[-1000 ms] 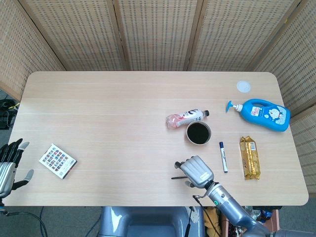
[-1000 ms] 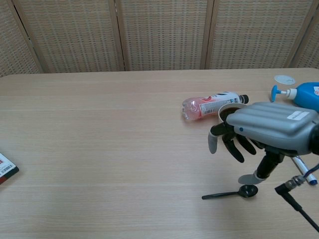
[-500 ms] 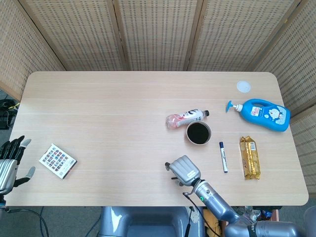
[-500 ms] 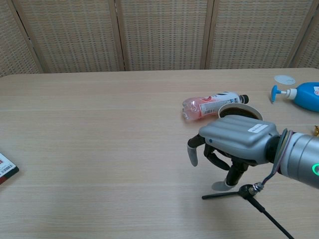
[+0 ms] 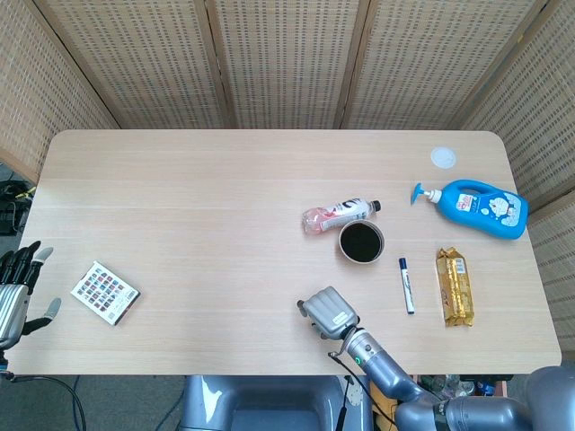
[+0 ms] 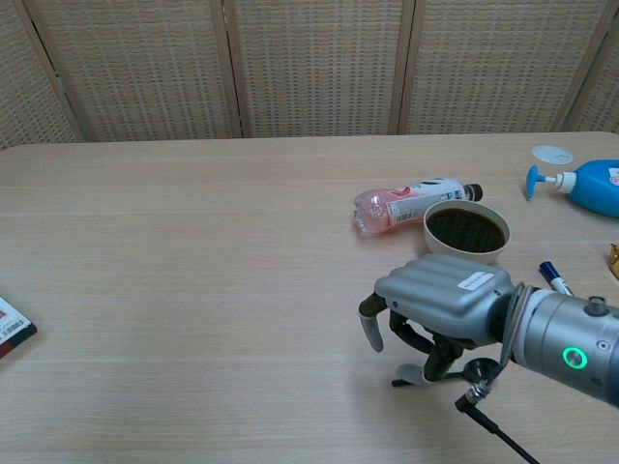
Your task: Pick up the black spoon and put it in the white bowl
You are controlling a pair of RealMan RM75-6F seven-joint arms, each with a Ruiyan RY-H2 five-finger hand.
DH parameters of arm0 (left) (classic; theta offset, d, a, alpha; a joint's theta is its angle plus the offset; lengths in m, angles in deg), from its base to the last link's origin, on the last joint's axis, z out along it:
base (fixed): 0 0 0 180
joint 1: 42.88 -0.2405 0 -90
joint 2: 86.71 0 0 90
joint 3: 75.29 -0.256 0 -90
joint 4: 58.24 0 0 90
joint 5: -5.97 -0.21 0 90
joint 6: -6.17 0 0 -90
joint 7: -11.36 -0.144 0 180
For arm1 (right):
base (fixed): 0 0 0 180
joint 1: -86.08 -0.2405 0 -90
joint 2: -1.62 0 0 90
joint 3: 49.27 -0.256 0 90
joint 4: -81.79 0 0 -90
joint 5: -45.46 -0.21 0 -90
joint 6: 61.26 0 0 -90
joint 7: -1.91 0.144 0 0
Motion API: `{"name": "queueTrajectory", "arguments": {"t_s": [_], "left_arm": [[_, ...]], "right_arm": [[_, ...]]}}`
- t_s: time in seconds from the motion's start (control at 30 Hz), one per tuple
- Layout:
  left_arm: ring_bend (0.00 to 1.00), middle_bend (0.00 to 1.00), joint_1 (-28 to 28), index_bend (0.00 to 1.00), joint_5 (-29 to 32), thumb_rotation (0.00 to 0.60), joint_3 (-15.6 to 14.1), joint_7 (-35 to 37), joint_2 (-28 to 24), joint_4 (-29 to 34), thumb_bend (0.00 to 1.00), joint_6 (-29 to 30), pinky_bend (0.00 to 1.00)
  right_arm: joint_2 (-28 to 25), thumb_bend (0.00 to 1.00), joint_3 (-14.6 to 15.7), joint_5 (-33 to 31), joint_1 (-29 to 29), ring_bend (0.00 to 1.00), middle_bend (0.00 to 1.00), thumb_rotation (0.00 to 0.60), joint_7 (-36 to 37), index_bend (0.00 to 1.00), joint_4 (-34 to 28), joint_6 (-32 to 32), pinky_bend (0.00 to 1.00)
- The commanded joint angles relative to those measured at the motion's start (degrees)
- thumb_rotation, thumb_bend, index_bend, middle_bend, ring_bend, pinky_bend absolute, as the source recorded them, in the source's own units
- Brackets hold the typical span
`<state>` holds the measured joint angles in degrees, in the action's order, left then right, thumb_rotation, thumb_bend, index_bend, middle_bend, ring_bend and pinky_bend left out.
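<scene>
Below, the right hand hovers low over the spoon, which lies flat near the front edge of the tabletop, right of centre. Fingers curl down around the handle; whether they already pinch it cannot be told, since the palm hides the contact. The bowl stands just behind the hand, beside a lying bottle. Risks: a thin, flat handle may slide from under the fingertips or tip out when raised; a cable near the wrist could snag the spoon. The left hand rests open, empty, off the left edge.
</scene>
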<state>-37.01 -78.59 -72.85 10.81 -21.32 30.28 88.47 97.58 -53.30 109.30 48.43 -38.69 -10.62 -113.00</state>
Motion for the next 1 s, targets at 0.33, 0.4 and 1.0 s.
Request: {"name": "queueTrajectory", "arguments": {"t_s": [0.33,0.4,1.0], "left_arm": [[0.00,0.00,0.1,0.06,0.7,0.600,-0.3,0.2,-0.1,-0.1,0.36,-0.8,0.00],[0.00,0.00,0.1,0.06,0.8,0.600,-0.3,0.2,0.0,-0.1,0.36,-0.8,0.00],[0.00,0.00,0.5,0.06,0.7,0.600,-0.3,0.0,0.3,-0.1,0.36,-1.0,0.00]], "right_arm": [[2.9,0.49,1.7,-0.8,-0.7,0.89,0.88,0.600,1.1,0.51,5.2,-0.5,0.92],[3.1,0.49,2.0,-0.7,-0.8,0.89,0.88,0.600,1.2,0.51,5.9,-0.6,0.92],[3.4,0.49,3.3,-0.5,-0.6,0.90,0.89,0.600,2.3,0.54,7.6,-1.4,0.92]]}}
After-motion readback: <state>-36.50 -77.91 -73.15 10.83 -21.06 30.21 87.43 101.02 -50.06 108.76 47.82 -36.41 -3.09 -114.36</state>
